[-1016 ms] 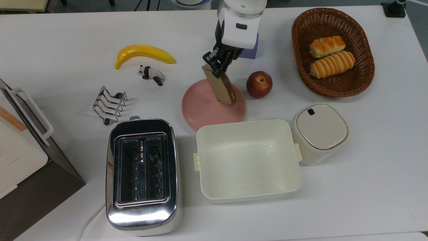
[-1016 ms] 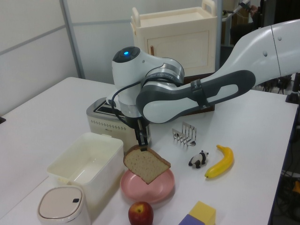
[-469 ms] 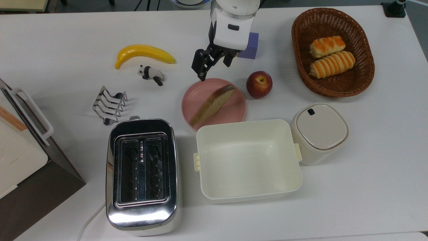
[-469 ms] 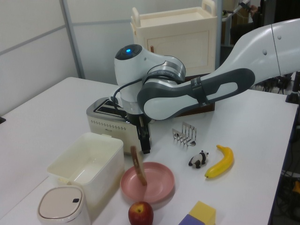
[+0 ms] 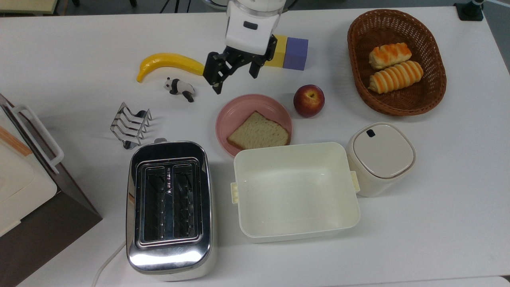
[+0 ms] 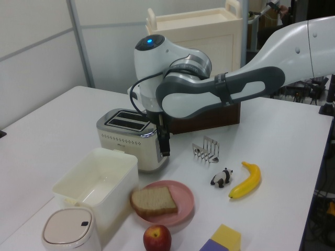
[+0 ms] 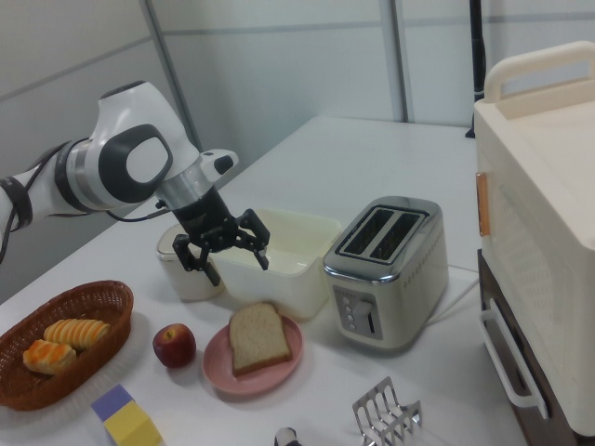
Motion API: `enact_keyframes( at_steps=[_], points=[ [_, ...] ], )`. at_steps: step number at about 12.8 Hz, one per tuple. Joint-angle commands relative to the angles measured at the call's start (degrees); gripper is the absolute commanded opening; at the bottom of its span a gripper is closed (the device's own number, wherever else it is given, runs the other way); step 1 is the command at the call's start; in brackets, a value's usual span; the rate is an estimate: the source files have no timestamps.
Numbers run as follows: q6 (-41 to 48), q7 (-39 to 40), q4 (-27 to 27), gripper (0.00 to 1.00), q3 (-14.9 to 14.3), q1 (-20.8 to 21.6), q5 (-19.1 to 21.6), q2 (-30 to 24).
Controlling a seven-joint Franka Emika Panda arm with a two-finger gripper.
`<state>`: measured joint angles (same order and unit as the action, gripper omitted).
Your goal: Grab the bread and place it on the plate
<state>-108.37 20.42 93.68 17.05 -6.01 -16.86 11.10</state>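
The gripper point(image 5: 235, 77) is hanging empty above the table with its jaws spread apart, while below it the bread point(image 5: 259, 133) is lying flat on the plate point(image 5: 239, 109). Little looks risky; only a low sweep could nudge the apple point(image 5: 308, 100) beside the plate.

bread point(image 5: 259, 133): flat on the plate point(image 5: 239, 111), toward the tub side
plate: on the desk point(image 5: 438, 199), between toaster point(image 5: 169, 207) and apple point(image 5: 308, 100) in the top view, touching the tub point(image 5: 295, 191)
pincer point(image 5: 235, 77): above the desk, apart from the plate, beside the banana point(image 5: 169, 63)
rolls point(image 5: 392, 65): in the basket point(image 5: 358, 48), at the top view's right
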Motion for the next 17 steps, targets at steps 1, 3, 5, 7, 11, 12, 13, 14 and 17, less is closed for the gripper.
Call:
enact_keyframes(
  at_steps=[1,3,5,7,11,12,13,14,17],
  points=[
    [3.85,0.94,-1.30,1.00,-2.98,0.21,1.21,-2.39],
    [7.89,0.68,-4.19,1.00,-5.18,-0.57,3.22,-3.71],
    [12.89,0.59,-10.66,1.00,-10.95,-2.24,11.36,-5.99],
    [16.52,0.50,-15.44,1.00,-17.47,-2.86,16.84,-7.92],
    [14.17,-0.90,-14.40,1.00,-18.20,-6.47,26.61,-8.46],
    [12.50,-2.47,-13.36,1.00,-17.59,-6.12,26.96,-8.46],
    [12.22,-5.97,-12.91,1.00,-17.32,-5.94,27.23,-8.29],
    [12.22,-8.26,-12.91,1.00,-16.01,-5.51,26.97,-8.37],
    [12.65,-9.34,-12.91,1.00,-14.51,-5.24,26.97,-8.46]
  ],
)
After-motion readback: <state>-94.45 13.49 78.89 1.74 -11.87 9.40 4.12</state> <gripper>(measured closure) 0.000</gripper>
